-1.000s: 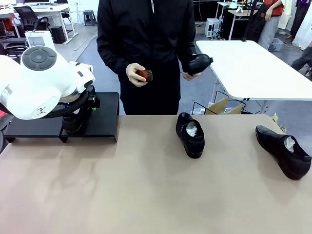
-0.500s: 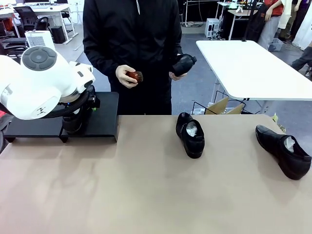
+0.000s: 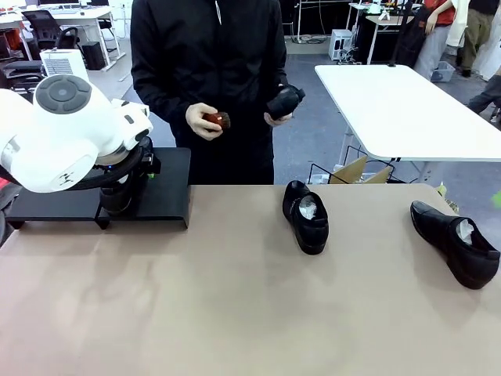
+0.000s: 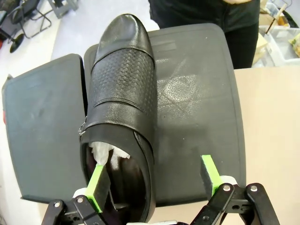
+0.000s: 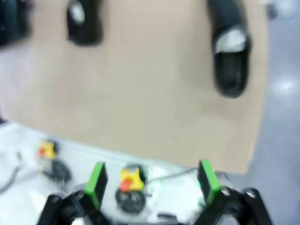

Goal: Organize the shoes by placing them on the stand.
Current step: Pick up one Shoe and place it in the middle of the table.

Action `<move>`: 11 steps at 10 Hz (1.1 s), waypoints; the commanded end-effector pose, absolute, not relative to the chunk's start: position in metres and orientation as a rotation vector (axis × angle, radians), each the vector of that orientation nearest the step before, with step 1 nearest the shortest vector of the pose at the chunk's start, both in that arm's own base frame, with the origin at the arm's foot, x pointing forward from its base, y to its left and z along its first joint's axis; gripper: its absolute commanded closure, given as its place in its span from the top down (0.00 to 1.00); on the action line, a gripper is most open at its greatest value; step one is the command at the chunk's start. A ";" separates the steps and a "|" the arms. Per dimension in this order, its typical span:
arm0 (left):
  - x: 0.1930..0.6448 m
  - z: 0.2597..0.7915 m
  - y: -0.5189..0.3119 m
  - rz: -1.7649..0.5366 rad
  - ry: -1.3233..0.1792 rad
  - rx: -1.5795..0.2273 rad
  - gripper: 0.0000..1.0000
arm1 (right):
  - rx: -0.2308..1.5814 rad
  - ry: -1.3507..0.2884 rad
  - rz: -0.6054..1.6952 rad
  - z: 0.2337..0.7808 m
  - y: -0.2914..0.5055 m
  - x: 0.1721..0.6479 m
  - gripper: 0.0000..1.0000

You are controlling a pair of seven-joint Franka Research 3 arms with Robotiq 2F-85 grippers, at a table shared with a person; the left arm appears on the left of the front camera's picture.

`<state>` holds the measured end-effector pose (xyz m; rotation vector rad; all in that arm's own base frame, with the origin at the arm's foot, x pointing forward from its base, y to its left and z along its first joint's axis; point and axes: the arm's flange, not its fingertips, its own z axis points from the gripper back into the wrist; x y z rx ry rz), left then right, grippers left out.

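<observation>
Table [image 3: 235,313] of tan colour takes the lower half of the front view. At its upper left we see the white left arm [image 3: 63,133] bent over the black stand [image 3: 168,188]. In the left wrist view the first shoe [image 4: 124,79] lies flat on the stand, its toe toward the top of the frame. The left gripper [image 4: 153,177] is wide open: one green pad is inside the heel opening beside the white paper, the other is over bare stand, and it clamps nothing. The second shoe [image 3: 306,217] lies at the centre of the table, the third shoe [image 3: 455,243] near the right edge. At top centre a person [image 3: 207,47] holds the fourth shoe [image 3: 283,102] in one hand and a small brown brush [image 3: 218,120] in the other. The right gripper [image 5: 152,180], blurred in its wrist view, is wide open with nothing between its pads
</observation>
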<state>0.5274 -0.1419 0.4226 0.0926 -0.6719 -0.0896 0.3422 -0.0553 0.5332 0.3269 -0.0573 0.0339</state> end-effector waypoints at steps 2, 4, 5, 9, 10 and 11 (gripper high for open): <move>0.528 0.424 -0.141 -0.090 -0.683 0.089 1.00 | 0.327 -0.057 0.034 0.533 -0.055 0.342 1.00; 0.528 0.424 -0.141 -0.090 -0.683 0.089 1.00 | 0.327 -0.057 0.034 0.533 -0.055 0.342 1.00; 0.528 0.424 -0.141 -0.090 -0.683 0.089 1.00 | 0.327 -0.057 0.034 0.533 -0.055 0.342 1.00; 0.528 0.424 -0.141 -0.090 -0.683 0.089 1.00 | 0.236 0.142 0.256 0.484 -0.059 0.400 1.00; 0.528 0.424 -0.141 -0.090 -0.683 0.089 1.00 | 0.218 0.145 0.295 0.473 -0.067 0.415 1.00; 0.528 0.424 -0.141 -0.090 -0.683 0.089 1.00 | 0.256 0.171 0.335 0.460 -0.071 0.429 1.00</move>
